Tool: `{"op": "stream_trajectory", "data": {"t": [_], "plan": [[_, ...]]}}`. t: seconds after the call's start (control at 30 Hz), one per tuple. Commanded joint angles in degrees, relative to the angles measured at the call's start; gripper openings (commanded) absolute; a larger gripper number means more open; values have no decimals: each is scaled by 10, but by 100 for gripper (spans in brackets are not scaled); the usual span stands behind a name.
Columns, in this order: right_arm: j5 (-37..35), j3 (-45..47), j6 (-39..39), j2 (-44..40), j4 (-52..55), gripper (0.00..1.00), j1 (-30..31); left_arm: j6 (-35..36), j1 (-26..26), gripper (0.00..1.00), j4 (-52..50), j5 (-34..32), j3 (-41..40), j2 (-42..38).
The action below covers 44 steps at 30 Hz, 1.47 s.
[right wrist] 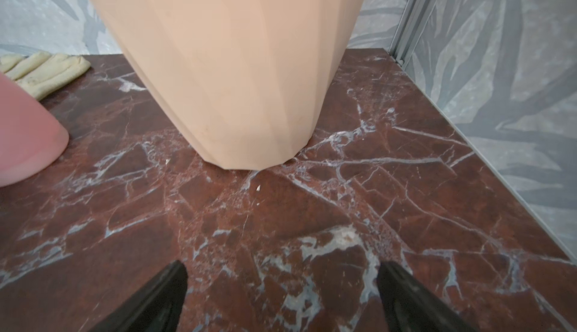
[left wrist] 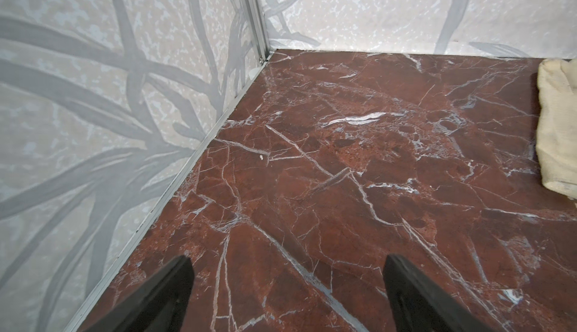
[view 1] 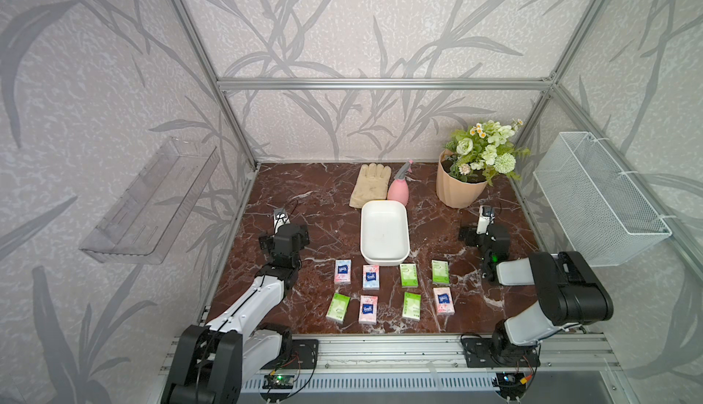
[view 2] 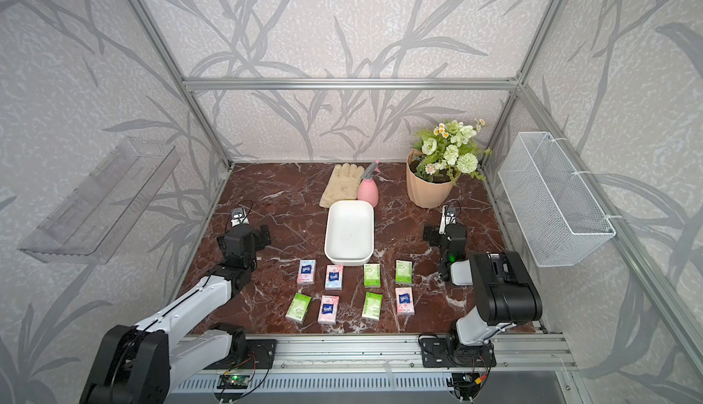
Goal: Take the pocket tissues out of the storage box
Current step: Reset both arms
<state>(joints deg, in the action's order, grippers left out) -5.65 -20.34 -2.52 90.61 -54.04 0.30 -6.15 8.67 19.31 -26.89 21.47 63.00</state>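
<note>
Lab test cell: alu frame point(view 1: 380, 83), wallpapered panels point(view 1: 380, 22), marble-look tabletop point(view 1: 323, 200).

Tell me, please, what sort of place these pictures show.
Probably a robot test cell dressed like a home gardening corner: aluminium frame with leaf wallpaper, a flower pot, glove and spray bottle on a marble-look table.

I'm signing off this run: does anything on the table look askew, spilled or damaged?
Nothing serious. The storage box stands upright and empty; eight pocket tissues lie flat in two rows before it. Only the green packet at the near row's left end sits slightly turned. No spill or damage shows.
</note>
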Motion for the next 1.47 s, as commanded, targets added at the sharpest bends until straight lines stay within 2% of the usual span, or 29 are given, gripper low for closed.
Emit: {"op": "stream_trajectory", "data": {"t": [0.0, 0.13, 0.2, 0.3, 0.57, 0.67, 1.43], "plan": [[13, -7, -11, 1, -23, 99, -4, 8, -3, 100, 136, 20, -33, 23], [12, -8, -11, -2, -13, 99, -4, 17, -5, 100, 234, 48, -56, 75], [12, -7, -11, 0, -20, 99, -4, 30, -6, 100, 206, 50, -34, 89], [12, -8, -11, -1, -15, 99, -4, 66, -14, 100, 257, 61, -35, 116], [12, -8, -10, -1, -17, 99, -4, 62, -45, 100, 360, 90, -17, 250], [12, -8, -10, -1, -18, 99, -4, 48, -64, 100, 270, 122, 20, 241], [11, -8, -10, -1, -17, 99, -4, 49, -70, 100, 279, 133, 18, 242]]}}
